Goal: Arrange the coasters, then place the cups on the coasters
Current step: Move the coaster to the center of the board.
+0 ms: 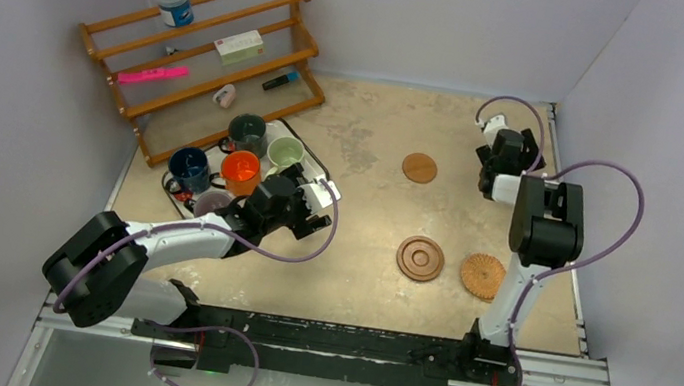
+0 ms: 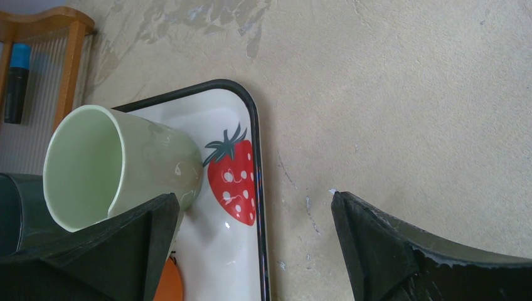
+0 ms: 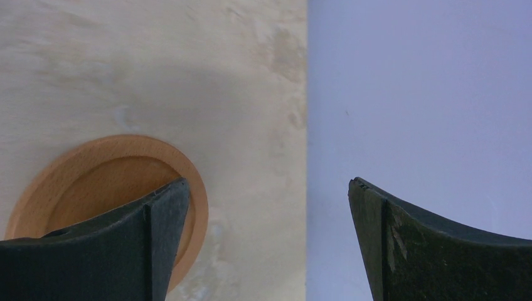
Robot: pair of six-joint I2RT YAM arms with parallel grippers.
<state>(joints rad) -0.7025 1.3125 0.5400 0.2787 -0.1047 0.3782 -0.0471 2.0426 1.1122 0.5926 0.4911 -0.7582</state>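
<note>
left gripper (image 2: 254, 207) and right gripper (image 3: 270, 188) both wide open holding nothing, left beside a glossy pale green mug (image 2: 119, 166) on the strawberry tray (image 2: 216, 257), right near a smooth light-wood coaster (image 3: 94, 182)

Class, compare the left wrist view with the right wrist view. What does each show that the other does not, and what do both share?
Left wrist only: the pale green cup on the strawberry tray. Right wrist only: a brown coaster and the wall. Both: the beige table, and a gripper standing open, the left gripper and the right gripper.
</note>
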